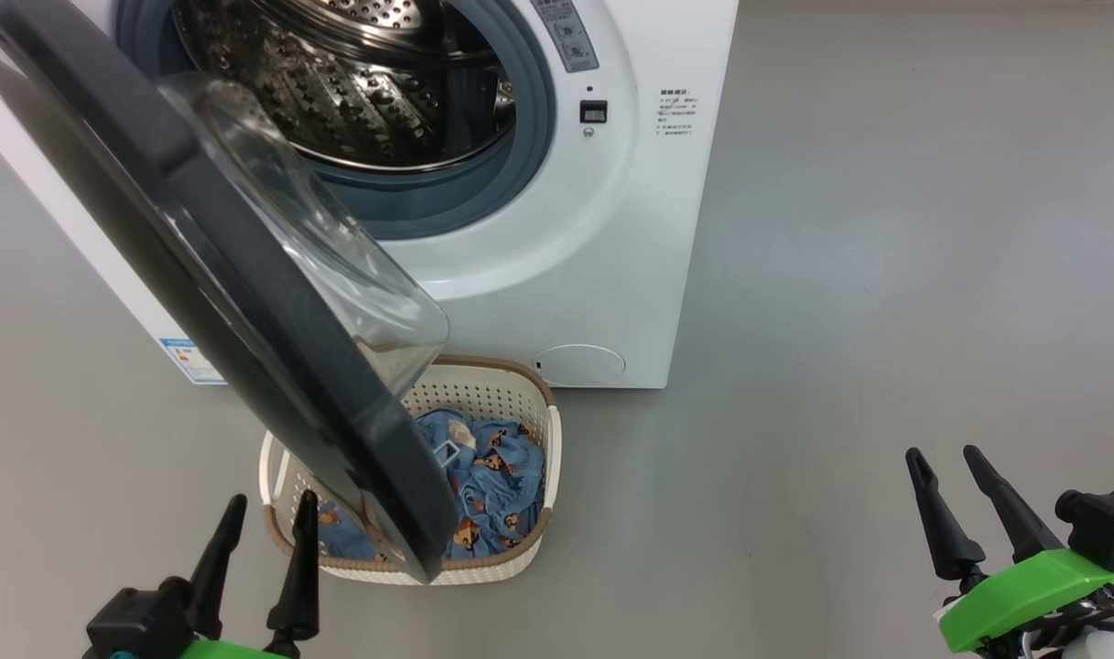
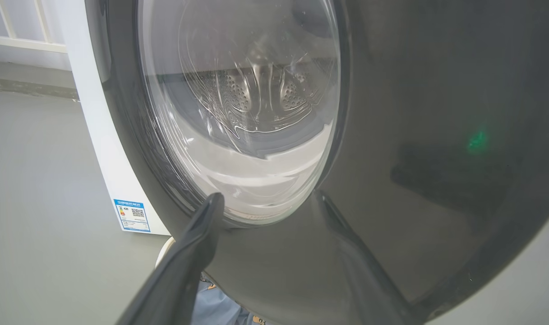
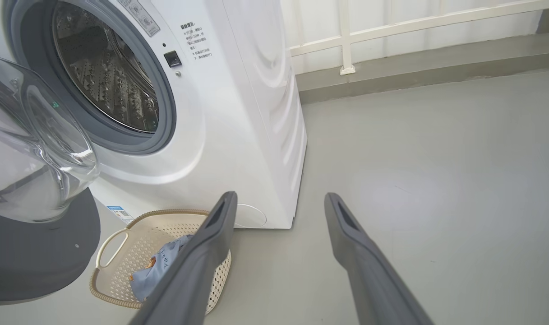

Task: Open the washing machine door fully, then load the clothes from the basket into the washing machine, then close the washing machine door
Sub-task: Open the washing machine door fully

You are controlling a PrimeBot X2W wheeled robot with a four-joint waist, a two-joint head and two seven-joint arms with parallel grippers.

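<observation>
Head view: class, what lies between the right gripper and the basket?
Bare grey floor separates the right gripper from the basket, in the head view.

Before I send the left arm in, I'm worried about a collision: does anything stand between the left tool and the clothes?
Yes. The partly open door hangs over the basket, directly between the left tool and the clothes. From the right tool, nothing visible blocks them.
</observation>
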